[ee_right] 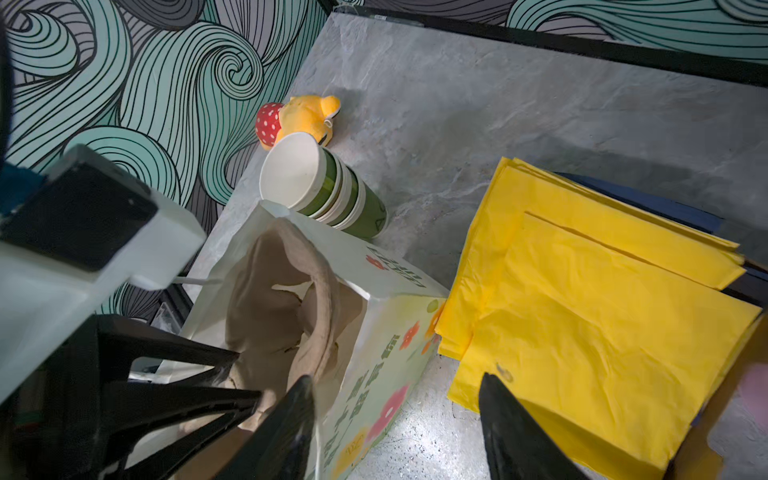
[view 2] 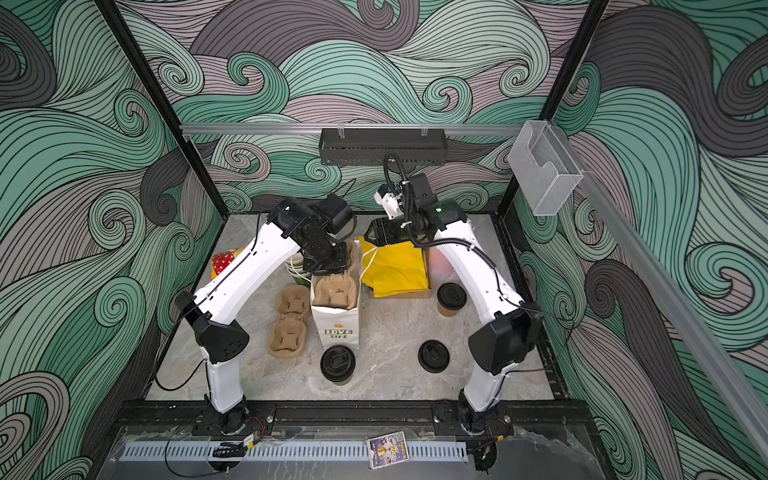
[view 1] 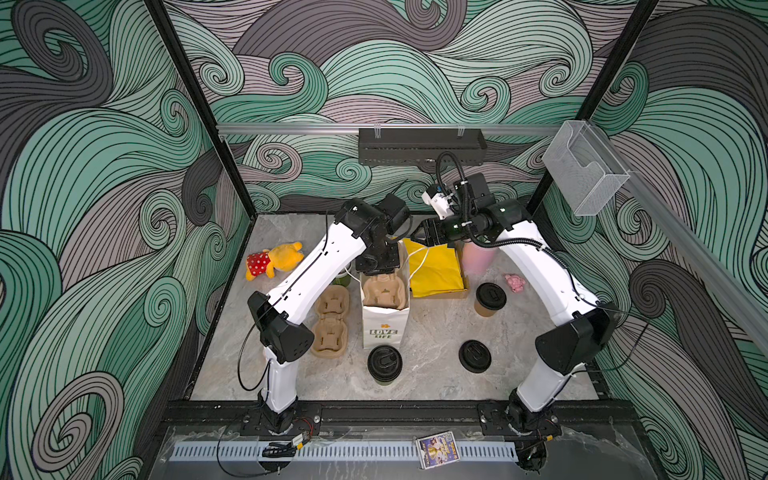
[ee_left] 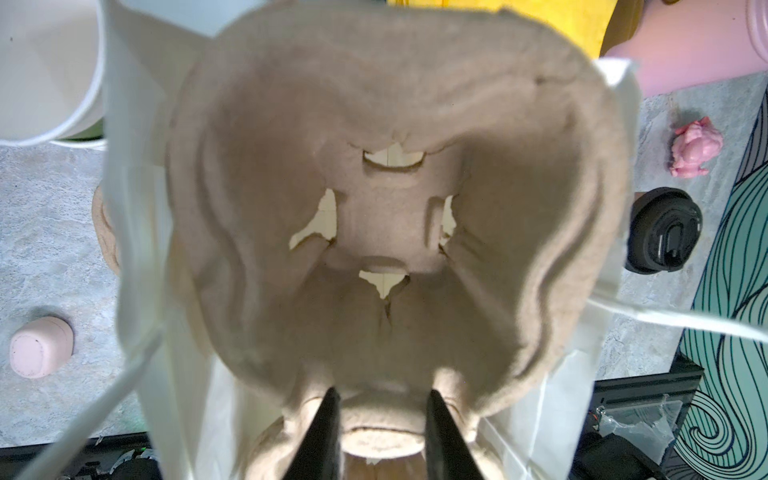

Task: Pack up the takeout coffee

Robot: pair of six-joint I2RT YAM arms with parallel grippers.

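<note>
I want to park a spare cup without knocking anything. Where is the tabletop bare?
Bare marble lies between the paper bag and the tan lidded cup, and along the back edge behind the plush toy. Crowded around the bag's mouth: left claw gripping the pulp carrier, right claw, nested cups, yellow bags.

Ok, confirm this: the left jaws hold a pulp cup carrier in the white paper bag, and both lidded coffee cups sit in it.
Wrong on the cups. The left wrist view shows the pulp cup carrier empty; in both top views the lidded coffee cups stand on the table outside the white paper bag. The rest holds.
</note>
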